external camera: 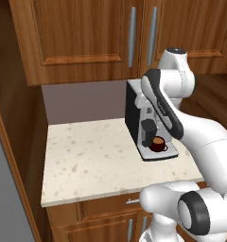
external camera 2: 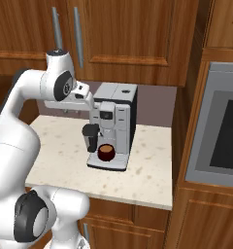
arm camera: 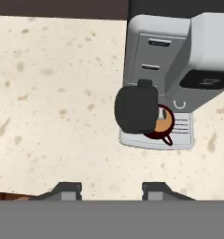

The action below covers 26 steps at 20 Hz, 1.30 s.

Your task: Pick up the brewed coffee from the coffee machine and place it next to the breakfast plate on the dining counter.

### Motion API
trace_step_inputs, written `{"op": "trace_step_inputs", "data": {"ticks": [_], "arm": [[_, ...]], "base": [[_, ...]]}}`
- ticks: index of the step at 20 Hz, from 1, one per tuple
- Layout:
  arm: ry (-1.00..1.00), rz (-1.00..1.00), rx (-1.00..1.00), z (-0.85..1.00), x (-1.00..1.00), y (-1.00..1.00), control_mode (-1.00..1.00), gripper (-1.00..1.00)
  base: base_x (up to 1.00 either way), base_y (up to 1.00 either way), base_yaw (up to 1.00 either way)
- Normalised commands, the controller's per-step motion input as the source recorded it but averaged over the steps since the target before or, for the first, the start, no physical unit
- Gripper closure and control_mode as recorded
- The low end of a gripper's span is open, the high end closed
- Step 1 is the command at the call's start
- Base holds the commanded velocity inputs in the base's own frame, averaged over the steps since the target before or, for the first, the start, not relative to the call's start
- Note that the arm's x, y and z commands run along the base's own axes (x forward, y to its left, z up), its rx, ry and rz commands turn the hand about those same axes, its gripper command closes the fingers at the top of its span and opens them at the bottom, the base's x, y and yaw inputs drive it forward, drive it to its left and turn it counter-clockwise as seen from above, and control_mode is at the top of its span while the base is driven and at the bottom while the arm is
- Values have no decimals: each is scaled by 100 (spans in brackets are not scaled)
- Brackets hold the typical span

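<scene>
The coffee machine [external camera: 134, 111] [external camera 2: 116, 119] [arm camera: 170, 60], boxy black and silver, stands at the right end of a short speckled countertop [external camera: 87, 156] [arm camera: 48, 93]. Under its black spout [arm camera: 136, 109] [external camera 2: 90, 135], the dark red mug of coffee [external camera: 158, 144] [external camera 2: 106, 151] [arm camera: 163, 122] sits on the silver drip tray [arm camera: 181, 135], handle toward the front. My gripper [arm camera: 111, 191] hovers high above the counter, in front of the machine and a little to its left. It is open, with nothing between its fingers. The breakfast plate and the dining counter are out of view.
Wooden wall cabinets [external camera: 87, 38] [external camera 2: 128, 39] hang close above the machine. A built-in oven [external camera 2: 220, 136] in a wooden column borders the counter on the right. A tall wooden panel [external camera: 11, 142] closes the left side. Bare countertop lies left of the machine.
</scene>
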Motion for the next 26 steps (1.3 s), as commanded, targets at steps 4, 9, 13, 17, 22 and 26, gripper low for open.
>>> {"op": "trace_step_inputs", "data": {"ticks": [4, 9, 13, 17, 22, 26], "arm": [[-1, 0, 0, -5, -28, -4, -100, -100], [0, 2, 0, -17, -52, -32, -100, -100], [0, 0, 0, -5, -21, -36, -100, -100], [0, 1, 0, -44, -29, -62, -100, -100], [-5, 10, 0, -77, -14, -38, -100, -100], [-8, 16, 0, -68, 3, -1, -100, -100]], "base": [[0, 0, 0], [0, 0, 0], [0, 0, 0], [0, 0, 0], [0, 0, 0], [0, 0, 0]]}}
